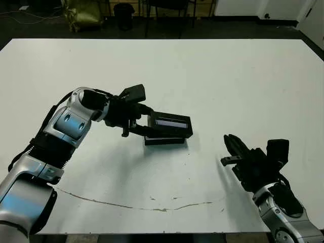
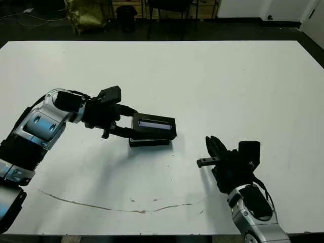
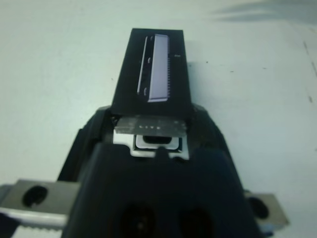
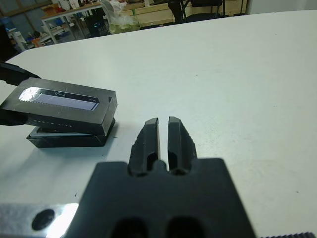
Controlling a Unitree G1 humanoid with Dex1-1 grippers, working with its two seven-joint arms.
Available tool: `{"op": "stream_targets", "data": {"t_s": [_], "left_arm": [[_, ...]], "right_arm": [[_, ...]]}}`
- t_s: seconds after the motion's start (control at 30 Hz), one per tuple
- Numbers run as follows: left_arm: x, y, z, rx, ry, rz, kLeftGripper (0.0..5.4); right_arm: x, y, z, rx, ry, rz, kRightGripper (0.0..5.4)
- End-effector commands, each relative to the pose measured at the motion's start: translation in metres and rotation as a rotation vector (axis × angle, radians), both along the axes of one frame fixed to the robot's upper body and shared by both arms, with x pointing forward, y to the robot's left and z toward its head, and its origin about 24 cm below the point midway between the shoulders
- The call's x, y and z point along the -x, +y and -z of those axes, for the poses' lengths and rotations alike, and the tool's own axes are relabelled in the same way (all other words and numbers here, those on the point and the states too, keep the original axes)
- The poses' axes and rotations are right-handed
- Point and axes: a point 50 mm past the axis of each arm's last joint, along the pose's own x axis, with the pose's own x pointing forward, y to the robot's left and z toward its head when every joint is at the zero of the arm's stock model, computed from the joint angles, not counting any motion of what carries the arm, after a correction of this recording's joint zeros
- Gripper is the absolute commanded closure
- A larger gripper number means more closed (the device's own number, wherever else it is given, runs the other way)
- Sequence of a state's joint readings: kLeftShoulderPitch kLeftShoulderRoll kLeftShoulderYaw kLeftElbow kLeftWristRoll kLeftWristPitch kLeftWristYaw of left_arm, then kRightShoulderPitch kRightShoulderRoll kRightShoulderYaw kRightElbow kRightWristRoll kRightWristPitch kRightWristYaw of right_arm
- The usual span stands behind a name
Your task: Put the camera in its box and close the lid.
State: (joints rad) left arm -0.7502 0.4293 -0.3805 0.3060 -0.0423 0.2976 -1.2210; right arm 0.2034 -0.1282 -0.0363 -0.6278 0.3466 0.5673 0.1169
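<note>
My left gripper (image 1: 146,124) is shut on the near end of the lid (image 1: 172,125), a black cover with a glossy bluish-grey strip on top. It holds the lid just above the box (image 1: 164,140) and shifted slightly right of it. The dark side of the box and part of its pale inside show beneath the lid. In the right wrist view the lid (image 4: 64,106) rests over the box (image 4: 69,138) and overhangs it. The camera is hidden from every view. My right gripper (image 1: 229,139) hovers low at the front right, shut and empty, about a hand's width from the box.
A thin brown scuff line (image 1: 152,207) runs across the white table (image 1: 228,76) near its front edge. Chairs and a yellow-green bag (image 1: 83,12) stand on the dark floor beyond the far edge.
</note>
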Motion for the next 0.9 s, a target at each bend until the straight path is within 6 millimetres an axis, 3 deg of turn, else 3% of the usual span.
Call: {"op": "stream_targets", "data": {"t_s": [0.03,0.9], "left_arm": [[-0.0008,0.0007,0.0007,-0.027,0.005,0.002,3.15],[-0.0013,-0.0025,0.0087,-0.098,0.021,-0.016,3.15]], "right_arm": [[0.0014,-0.0022,0.0045,0.006,0.04,0.011,5.4],[0.0012,-0.0011,0.0036,-0.007,0.034,0.014,5.4]]}}
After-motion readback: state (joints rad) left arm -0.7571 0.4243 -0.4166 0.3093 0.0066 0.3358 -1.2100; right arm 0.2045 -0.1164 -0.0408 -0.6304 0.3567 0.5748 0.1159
